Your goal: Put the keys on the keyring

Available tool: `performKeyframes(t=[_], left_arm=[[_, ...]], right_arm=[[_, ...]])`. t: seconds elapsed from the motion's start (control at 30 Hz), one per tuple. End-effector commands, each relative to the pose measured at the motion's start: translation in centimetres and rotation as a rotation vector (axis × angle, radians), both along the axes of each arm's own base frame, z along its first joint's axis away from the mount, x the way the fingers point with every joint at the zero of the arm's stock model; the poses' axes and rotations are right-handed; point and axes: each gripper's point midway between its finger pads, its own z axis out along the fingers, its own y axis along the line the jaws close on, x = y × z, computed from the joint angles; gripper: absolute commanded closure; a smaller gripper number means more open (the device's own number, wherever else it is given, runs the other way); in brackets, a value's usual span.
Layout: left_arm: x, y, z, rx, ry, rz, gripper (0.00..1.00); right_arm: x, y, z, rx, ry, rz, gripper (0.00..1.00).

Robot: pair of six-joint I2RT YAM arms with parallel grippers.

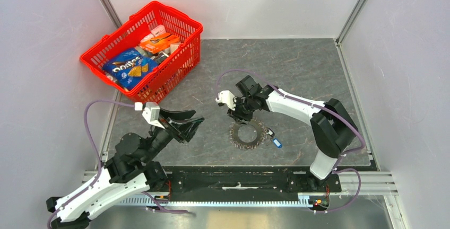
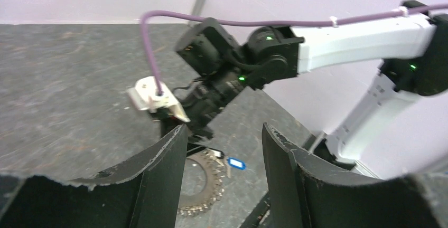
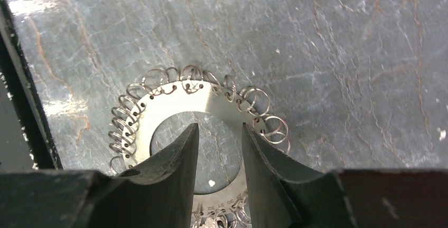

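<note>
While the right claw (image 3: 219, 151) hangs over the keyring (image 3: 179, 98), its two black fingers (image 3: 169, 164) stand apart with nothing between them. Their tips sit at the ring's centre hole; whether they touch the inner rim I cannot tell.

The keyring is a flat silvery plate with a round hole. Many small wire loops pass through holes along its outer edge. It lies flat on the grey surface (image 1: 297, 70), close to the middle of the near edge. A blue-headed key (image 1: 276, 143) lies just beside it, on the side toward the right edge. Whether that key is joined to the ring cannot be made out.

The left claw (image 1: 192, 125) is held above the surface toward the near left corner, apart from the keyring and pointing toward it. Its jaws are parted and empty.

In the far left corner stands a red basket (image 1: 118, 29). It holds a blue crisp bag (image 1: 130, 67) and an orange box (image 1: 159, 42) among other packets.
</note>
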Motion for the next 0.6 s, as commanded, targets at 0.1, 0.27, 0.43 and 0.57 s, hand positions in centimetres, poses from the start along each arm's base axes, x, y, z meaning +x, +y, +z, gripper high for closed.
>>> performKeyframes(t=[0.1, 0.27, 0.43, 0.57], left_arm=[[1.7, 3.3, -1.4, -0.043, 0.051, 0.186, 0.36], [1.7, 3.4, -1.6, -0.049, 0.054, 0.190, 0.29], [1.7, 3.4, -1.7, -0.050, 0.055, 0.187, 0.29], [1.6, 3.4, -1.6, -0.054, 0.051, 0.182, 0.29]], right_arm=[[-1.3, 1.8, 1.3, 0.069, 0.047, 0.195, 0.57], [-2.0, 2.3, 1.4, 0.103, 0.065, 0.243, 0.57], [-1.6, 2.4, 0.7, 0.094, 0.060, 0.253, 0.60], [-0.9, 3.0, 0.2, 0.095, 0.054, 0.245, 0.61]])
